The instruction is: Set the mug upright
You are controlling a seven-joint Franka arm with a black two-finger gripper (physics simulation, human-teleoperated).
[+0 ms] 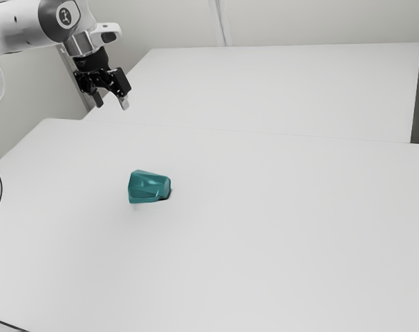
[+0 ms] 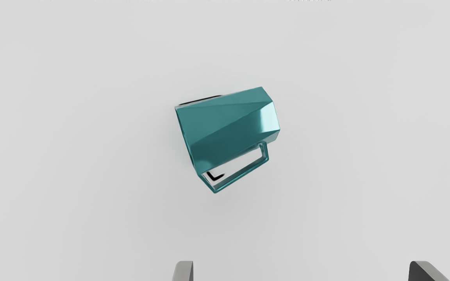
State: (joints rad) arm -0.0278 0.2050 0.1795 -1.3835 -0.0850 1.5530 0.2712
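White bench (image 1: pixel 278 242) is the big thing in our scene, and it's what our mug job happens on. Next down is our arm (image 1: pixel 19 29), coming in from the exterior view's upper left, up high and well apart from anything we need to touch. Our fingers (image 2: pixel 184 272) are spread wide with nothing between them, so we've got no grip on anything.

Then there's the teal mug (image 2: pixel 229 127), lying on its side on the bench, wider end towards the exterior view's left. Smallest bit is the handle (image 2: pixel 244 174), which sticks out sideways from the body, so we'd guess it could snag a finger if we come down carelessly.

Progress-wise, we'd call it basically zero: the mug isn't gripped, lifted or upright. What's left is pretty much everything, tbh: get down to it, clamp the body, tip it base-down, set it flat and let go. Those faceted sides might slip a bit, we reckon.
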